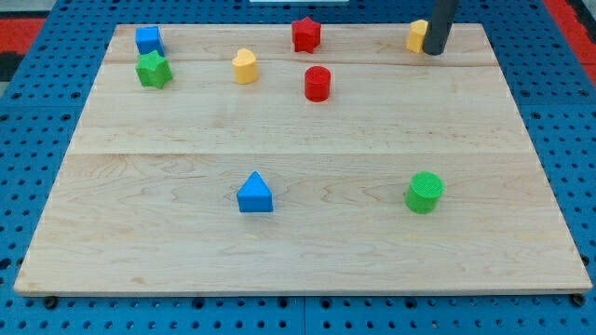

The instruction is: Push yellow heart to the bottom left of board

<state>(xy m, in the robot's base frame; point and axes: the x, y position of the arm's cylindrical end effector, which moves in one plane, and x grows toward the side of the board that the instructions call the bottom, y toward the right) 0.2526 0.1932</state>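
The yellow heart (245,66) sits on the wooden board (298,233) at the upper left of middle. My tip (434,52) is at the view's top right, far right of the heart, touching the right side of a yellow block (416,35) whose shape is partly hidden by the rod. The board's bottom left corner lies far below and left of the heart.
A blue block (148,39) and a green star (154,70) sit at the top left. A red star (305,34) and a red cylinder (318,83) are right of the heart. A blue triangle (254,194) and a green cylinder (425,192) are lower down.
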